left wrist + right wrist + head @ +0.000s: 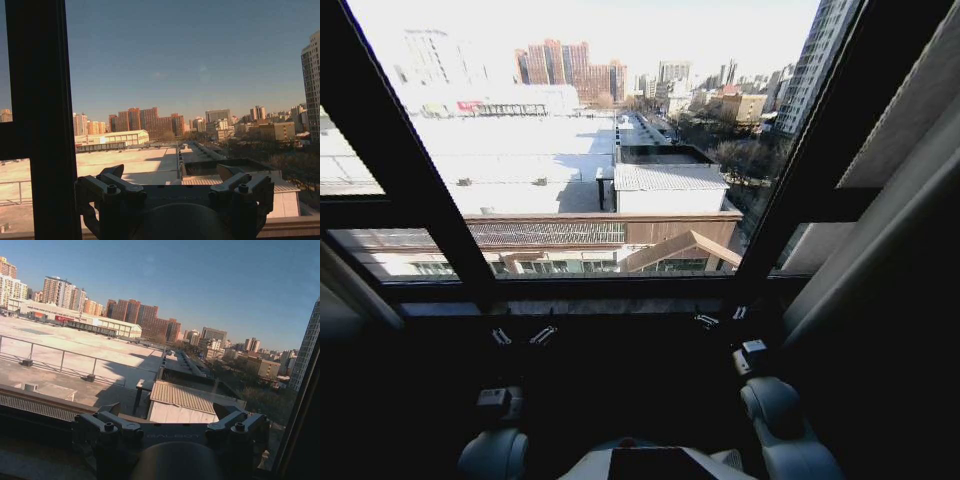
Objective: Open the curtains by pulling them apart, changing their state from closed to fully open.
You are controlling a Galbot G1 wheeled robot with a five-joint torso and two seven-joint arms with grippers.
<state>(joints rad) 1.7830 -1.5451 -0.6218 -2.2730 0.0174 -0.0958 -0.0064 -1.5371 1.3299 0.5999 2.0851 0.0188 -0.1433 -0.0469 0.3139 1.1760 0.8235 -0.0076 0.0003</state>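
The curtains stand drawn to the sides of the window. One pale pleated panel hangs along the right edge of the head view, and a narrow pale strip shows at the lower left. The glass between them is uncovered and looks out on rooftops. My left gripper is held low in front of the sill, open and holding nothing; the left wrist view shows it facing the glass. My right gripper sits a little higher to the right, also open and holding nothing, and the right wrist view has it pointing at the pane.
Dark window frame bars slant up on both sides of the middle pane, and one bar stands close beside the left gripper. A dark sill runs just beyond both grippers.
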